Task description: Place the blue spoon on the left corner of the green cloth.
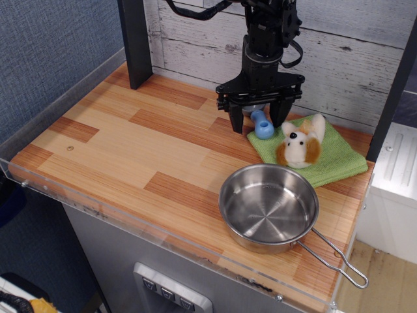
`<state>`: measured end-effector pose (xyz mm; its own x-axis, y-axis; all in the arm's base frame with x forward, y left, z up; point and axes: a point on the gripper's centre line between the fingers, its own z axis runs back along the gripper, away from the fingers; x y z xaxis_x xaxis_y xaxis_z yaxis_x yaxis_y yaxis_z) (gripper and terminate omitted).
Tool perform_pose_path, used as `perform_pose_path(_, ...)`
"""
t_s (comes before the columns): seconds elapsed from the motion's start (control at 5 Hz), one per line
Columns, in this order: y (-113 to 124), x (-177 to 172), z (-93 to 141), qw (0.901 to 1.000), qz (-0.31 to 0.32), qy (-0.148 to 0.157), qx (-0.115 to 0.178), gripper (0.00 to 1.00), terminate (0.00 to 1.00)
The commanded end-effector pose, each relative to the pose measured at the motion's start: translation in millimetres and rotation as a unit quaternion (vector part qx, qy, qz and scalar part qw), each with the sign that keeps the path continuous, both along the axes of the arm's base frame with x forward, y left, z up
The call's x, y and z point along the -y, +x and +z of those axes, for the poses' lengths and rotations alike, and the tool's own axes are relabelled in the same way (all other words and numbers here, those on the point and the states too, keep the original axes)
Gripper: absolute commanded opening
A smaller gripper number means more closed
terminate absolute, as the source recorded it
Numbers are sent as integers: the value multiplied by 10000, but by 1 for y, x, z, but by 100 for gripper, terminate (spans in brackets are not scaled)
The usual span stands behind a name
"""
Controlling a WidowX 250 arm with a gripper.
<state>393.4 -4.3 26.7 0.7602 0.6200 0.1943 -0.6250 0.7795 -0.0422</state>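
Observation.image shows released jaws straddling the blue spoon (262, 125) on the green cloth (332, 156); steel pan (268, 207) empty.

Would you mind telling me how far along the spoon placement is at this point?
Nearly done, it seems. The blue spoon lies at the left corner of the green cloth, beside the plush toy. The gripper hangs just above the spoon with its jaws spread, apparently not gripping it. Only pulling the arm away looks left.
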Motion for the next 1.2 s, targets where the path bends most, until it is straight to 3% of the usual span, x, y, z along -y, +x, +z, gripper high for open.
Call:
perform_pose_path(0.0,5,-1,59,9977,18,167,656,100,0)
perform_pose_path(0.4,0,2,113,9942,-46,-127,1062,100,0)
perform_pose_path(0.6,-16,-1,130,9924,139,-136,1216,100,0)
perform_pose_path(0.8,-38,-10,132,9939,322,-304,1014,100,0)
perform_pose_path(1.0,-59,-19,134,9917,606,-415,1059,100,0)
